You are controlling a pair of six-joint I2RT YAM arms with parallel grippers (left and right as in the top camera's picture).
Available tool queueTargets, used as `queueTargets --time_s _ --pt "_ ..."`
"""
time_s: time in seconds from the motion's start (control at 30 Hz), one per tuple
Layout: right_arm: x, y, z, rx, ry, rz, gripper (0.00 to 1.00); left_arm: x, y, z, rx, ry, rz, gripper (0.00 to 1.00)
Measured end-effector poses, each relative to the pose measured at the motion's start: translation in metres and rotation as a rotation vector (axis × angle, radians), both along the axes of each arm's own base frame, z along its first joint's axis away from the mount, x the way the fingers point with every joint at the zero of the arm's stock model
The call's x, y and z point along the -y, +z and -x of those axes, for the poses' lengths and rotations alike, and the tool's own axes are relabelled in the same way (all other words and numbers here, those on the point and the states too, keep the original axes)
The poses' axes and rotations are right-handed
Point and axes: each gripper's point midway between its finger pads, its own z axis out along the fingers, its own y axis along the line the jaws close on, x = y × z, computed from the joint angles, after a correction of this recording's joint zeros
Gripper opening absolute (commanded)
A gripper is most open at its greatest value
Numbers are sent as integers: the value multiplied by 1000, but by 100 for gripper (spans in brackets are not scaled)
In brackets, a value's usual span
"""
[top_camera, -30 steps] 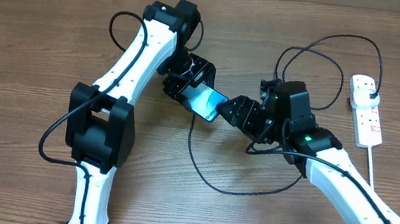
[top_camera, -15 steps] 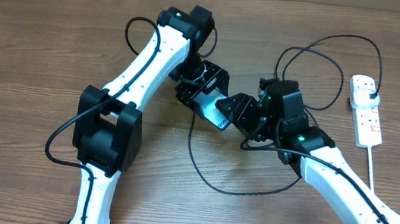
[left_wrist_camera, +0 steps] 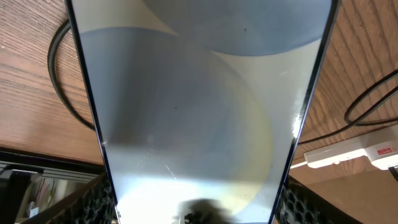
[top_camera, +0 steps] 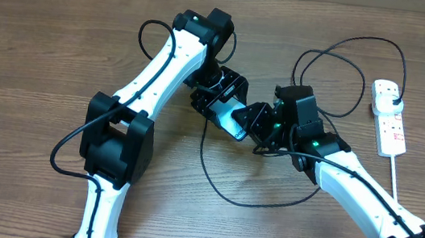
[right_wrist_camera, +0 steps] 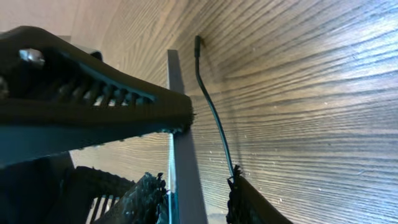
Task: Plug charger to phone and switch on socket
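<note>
1. Near the middle of the overhead frame, the left gripper (top_camera: 222,108) has its jaws clenched on the phone (top_camera: 232,121), one pad on each long side.
2. Just right of it, the right gripper (top_camera: 249,125) meets the phone's end. Its jaws stand apart, with the phone's thin edge between them.
3. The charger (right_wrist_camera: 214,115) runs past one right pad, and its connector tip (right_wrist_camera: 198,40) is bare, beside the phone and not in it.
4. At the right edge of the desk (top_camera: 44,33) lies the socket (top_camera: 389,120), well apart, with the black plug at its upper end.

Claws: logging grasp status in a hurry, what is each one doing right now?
Left claw: closed on the phone.
Right claw: cannot be told; the charger meets one finger.
</note>
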Motion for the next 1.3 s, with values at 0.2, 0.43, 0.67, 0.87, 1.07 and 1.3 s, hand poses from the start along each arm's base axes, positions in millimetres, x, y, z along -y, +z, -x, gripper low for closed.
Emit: queueTargets --time_s 0.2,0.43,0.67,0.87,1.07,1.3 --pt "-4 0 2 -3 6 -1 31 0 0 0 0 0 0 51" --pt "-8 0 5 -3 13 1 20 0 0 0 0 0 0 51" --pt "-8 0 5 -2 13 -1 13 0 0 0 0 0 0 53" --pt "-9 2 3 0 7 -10 5 1 0 -1 2 0 4 58" --pt "-9 2 3 -11 -6 -16 4 1 0 -1 4 0 6 76" --pt "-8 0 4 -16 -8 -11 4 3 2 0 -11 11 17 100"
